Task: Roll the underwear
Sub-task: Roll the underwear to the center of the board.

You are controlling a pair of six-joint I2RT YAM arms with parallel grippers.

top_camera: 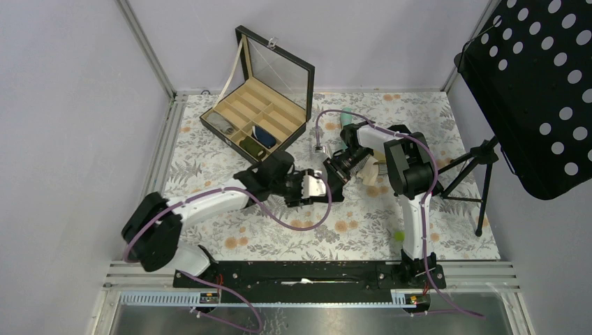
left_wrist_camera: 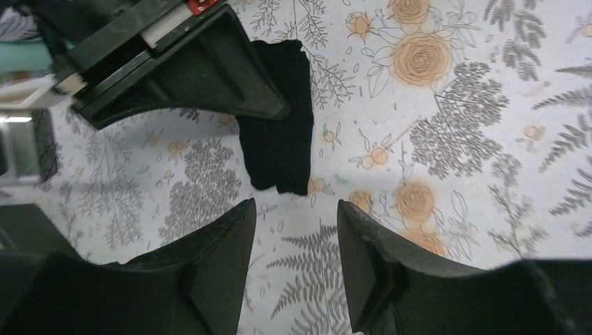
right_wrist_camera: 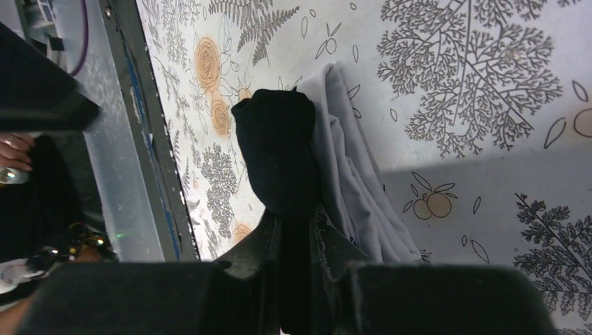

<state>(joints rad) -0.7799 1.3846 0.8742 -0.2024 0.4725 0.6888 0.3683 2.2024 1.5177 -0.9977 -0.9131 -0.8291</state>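
The underwear point(left_wrist_camera: 279, 132) is a small, nearly black strip of folded cloth lying on the flowered tablecloth. My right gripper point(right_wrist_camera: 297, 216) is shut on one end of it, and the rest of the dark cloth point(right_wrist_camera: 276, 146) sticks out past the tips. In the left wrist view, the right gripper's fingers point(left_wrist_camera: 223, 77) cover the cloth's upper left part. My left gripper point(left_wrist_camera: 297, 206) is open just short of the cloth's near end, with only tablecloth between its fingers. From above, both grippers point(top_camera: 317, 190) point(top_camera: 336, 174) meet at the table's middle and partly hide the cloth.
A pale grey garment point(right_wrist_camera: 356, 181) lies right beside the underwear. An open black box point(top_camera: 258, 115) with tan compartments holding rolled items stands at the back left. A tripod point(top_camera: 475, 167) with a black perforated panel point(top_camera: 537, 84) stands at the right.
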